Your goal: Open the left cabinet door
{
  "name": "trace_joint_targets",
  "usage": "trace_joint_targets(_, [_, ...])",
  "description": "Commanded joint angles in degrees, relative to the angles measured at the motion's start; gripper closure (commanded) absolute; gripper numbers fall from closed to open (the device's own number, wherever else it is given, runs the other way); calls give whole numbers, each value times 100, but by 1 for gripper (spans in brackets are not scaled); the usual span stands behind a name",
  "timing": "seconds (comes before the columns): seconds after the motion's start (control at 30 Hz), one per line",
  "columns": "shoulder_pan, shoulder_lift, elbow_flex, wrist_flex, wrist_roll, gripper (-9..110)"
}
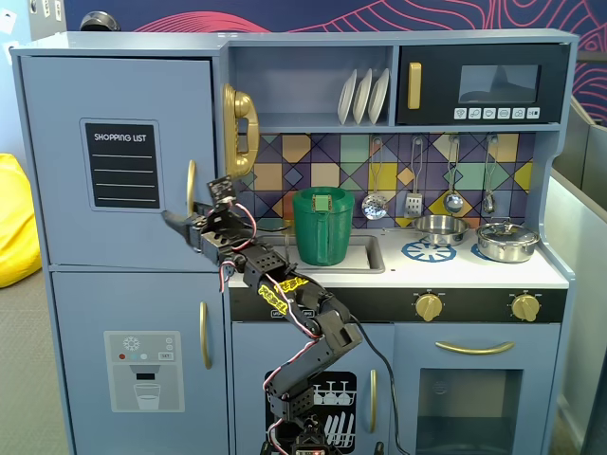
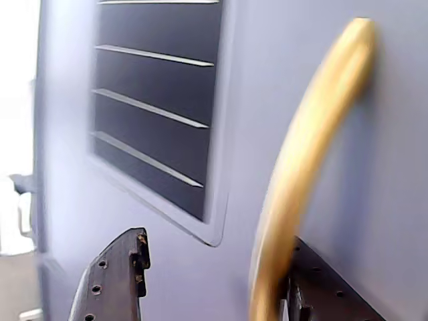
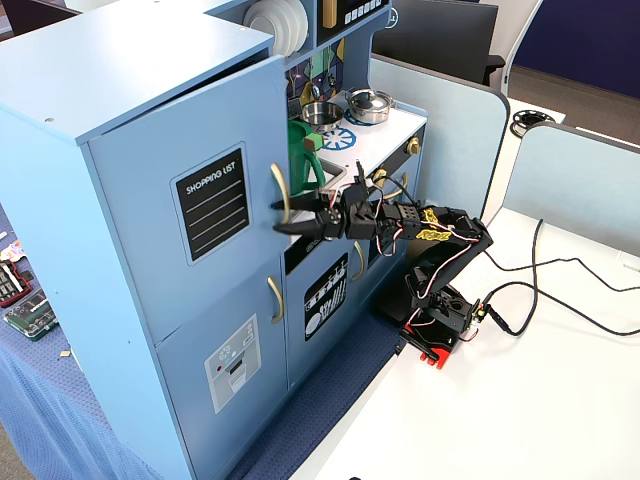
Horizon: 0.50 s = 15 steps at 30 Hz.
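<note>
the toy kitchen (image 1: 398,284) is the biggest thing here, a blue-grey unit with a fridge column on the left in a fixed view. the left cabinet door (image 1: 57,152) fills the upper part of that column, bearing the black shopping list panel (image 1: 121,164) and, at its right edge, the vertical gold handle (image 1: 191,186). in a fixed view taken from the side, the door (image 3: 150,200) stands slightly ajar, its handle edge swung a little out from the cabinet body. below it sits the door with the dispenser panel (image 1: 143,357). to the right, the white worktop (image 1: 398,270) carries a green jug (image 1: 322,226) in the sink, a steel bowl (image 1: 439,227) and a lidded pot (image 1: 507,241). a gold toy phone (image 1: 239,130) hangs beside the fridge column.

the black arm (image 1: 303,332) rises from its base at the foot of the kitchen and reaches left to the handle. the gripper (image 1: 185,220) sits at the handle's lower part. in the wrist view the jaws stand apart, one finger (image 2: 114,281) left of the gold bar (image 2: 307,147) and the other just behind its lower end on the right, so the bar lies between them without being squeezed. the gripper (image 3: 290,224) shows the same in the side view, spread around the handle (image 3: 281,190).
</note>
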Motion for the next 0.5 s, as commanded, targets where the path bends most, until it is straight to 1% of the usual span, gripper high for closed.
trace_joint_targets(0.0, [-598,510,149,-105,-510,88])
trace_joint_targets(0.1, [-984,888,519,-62,-914,88])
trace_joint_targets(0.2, [-1187,1318,853,53,-1099,88])
trace_joint_targets(0.33, [-1151,1854,1169,167,-1204,89])
trace_joint_targets(0.47, [-984,2558,1547,237,-1072,89])
